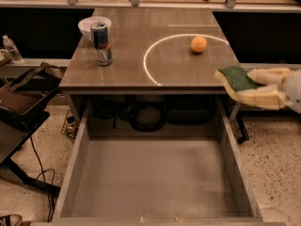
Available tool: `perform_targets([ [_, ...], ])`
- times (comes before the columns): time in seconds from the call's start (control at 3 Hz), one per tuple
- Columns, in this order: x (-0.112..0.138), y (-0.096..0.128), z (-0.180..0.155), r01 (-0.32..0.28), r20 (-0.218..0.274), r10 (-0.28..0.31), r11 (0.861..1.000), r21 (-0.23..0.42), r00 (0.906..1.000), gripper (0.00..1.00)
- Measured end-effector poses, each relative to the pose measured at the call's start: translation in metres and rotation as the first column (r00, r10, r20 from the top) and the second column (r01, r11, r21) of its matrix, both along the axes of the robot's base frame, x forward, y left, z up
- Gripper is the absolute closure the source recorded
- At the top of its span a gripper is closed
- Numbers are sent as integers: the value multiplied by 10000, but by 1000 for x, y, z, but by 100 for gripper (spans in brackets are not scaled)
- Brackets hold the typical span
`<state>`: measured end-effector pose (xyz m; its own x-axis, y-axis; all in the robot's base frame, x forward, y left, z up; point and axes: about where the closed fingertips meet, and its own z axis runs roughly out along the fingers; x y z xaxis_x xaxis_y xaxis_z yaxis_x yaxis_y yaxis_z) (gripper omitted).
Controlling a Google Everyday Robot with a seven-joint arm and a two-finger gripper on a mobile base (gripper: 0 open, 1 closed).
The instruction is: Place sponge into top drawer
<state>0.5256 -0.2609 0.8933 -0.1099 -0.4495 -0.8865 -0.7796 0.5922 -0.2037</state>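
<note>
The sponge (233, 80), dark green on top with pale yellow foam below, is held in my gripper (249, 86) at the right, just off the table's front right corner and above the right wall of the top drawer. The gripper's cream fingers (256, 98) are shut on the sponge from the right. The top drawer (155, 182) is pulled wide open below the table, a shallow grey box with a bare flat bottom.
An orange ball (198, 44) lies on the table (141, 55) inside a white arc. A drink can (101, 44) and a white bowl (91, 25) stand at the table's left. A dark chair (19, 102) and cables stand on the floor at left.
</note>
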Motion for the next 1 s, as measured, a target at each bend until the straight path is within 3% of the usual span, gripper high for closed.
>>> perform_targets([
  [0.33, -57, -21, -22, 205, 13, -206, 9976, 658, 9998, 100],
  [0.67, -58, -16, -25, 129, 11, -129, 9982, 581, 9999, 100],
  [1.0, -69, 9, -44, -229, -10, 229, 9997, 35, 9997, 100],
])
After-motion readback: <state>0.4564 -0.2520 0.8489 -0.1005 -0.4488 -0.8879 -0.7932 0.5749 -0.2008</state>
